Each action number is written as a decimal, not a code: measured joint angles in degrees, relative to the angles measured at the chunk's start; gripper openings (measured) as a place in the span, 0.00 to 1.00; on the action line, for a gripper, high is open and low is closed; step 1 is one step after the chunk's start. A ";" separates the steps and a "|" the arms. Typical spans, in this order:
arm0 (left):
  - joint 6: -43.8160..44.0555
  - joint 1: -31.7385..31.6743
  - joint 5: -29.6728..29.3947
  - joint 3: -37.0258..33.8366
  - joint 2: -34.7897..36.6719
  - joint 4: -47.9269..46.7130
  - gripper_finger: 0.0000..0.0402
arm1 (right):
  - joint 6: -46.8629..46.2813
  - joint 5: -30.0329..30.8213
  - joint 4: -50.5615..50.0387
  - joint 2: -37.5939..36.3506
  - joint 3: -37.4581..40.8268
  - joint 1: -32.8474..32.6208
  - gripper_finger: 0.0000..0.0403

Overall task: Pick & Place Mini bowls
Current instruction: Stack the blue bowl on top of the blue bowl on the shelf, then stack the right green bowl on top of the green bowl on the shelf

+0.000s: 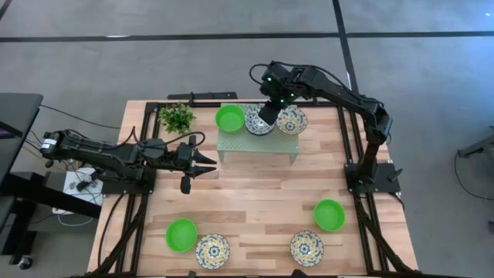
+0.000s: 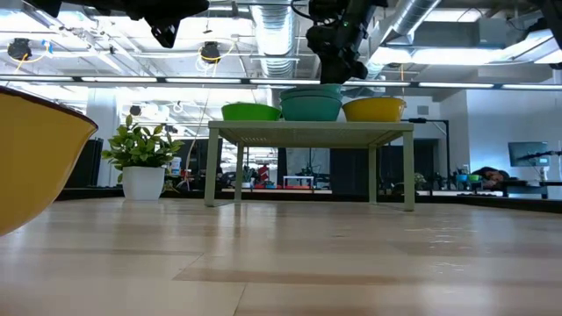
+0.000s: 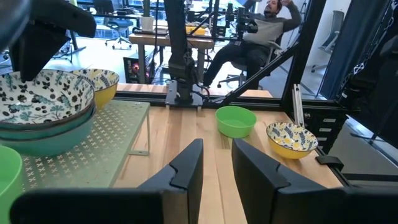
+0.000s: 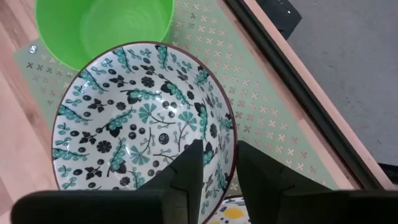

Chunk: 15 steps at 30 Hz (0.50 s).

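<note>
A glossy white bowl with teal-blue floral print (image 4: 140,121) sits stacked on others at the middle of the pale green perforated rack (image 1: 258,140), between a plain green bowl (image 1: 229,118) and a yellow-patterned bowl (image 1: 293,120). The right gripper (image 4: 214,162) straddles its rim, fingers slightly apart. The left gripper (image 1: 207,164) hovers over bare wood planks, fingers narrowly spread.

On the rack (image 1: 258,140) at twelve o'clock, three bowls stand packed rim to rim with the right gripper (image 1: 268,113) over the middle one, while the table's (image 1: 255,201) centre lies open, ringed by the plant (image 1: 177,117) at eleven, the left gripper (image 1: 208,164) at nine, and four bowls from five to seven.
</note>
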<state>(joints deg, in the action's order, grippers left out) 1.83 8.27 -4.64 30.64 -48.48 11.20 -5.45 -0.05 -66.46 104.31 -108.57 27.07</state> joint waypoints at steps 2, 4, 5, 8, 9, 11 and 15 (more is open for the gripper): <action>0.00 0.01 0.00 -0.01 0.02 -0.02 0.21 | 0.00 0.00 -0.01 -0.19 -0.01 0.00 0.22; 0.00 -0.01 0.00 0.01 0.02 -0.02 0.21 | 0.00 0.00 -1.12 -0.24 -1.10 -0.10 0.22; 0.00 0.00 0.00 0.00 0.02 -0.02 0.21 | 0.00 0.00 -1.99 -0.24 -2.12 -0.27 0.22; 0.00 -0.02 0.00 -0.01 0.02 -0.02 0.21 | 0.02 0.03 -5.26 -0.42 -5.66 -1.06 0.22; 0.00 0.00 0.00 0.00 0.02 -0.02 0.21 | 0.03 0.02 -6.28 -0.46 -6.79 -1.48 0.22; 0.00 0.00 0.00 -0.01 0.02 -0.02 0.21 | 1.44 0.03 -8.53 -0.46 -8.82 -2.46 0.22; 0.00 0.00 0.00 0.01 0.02 -0.02 0.21 | 2.72 0.04 -13.07 -0.46 -11.95 -5.06 0.22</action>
<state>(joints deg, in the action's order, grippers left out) 1.83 8.27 -4.64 30.65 -48.47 11.18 -2.73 -0.02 -79.52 103.85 -120.53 22.01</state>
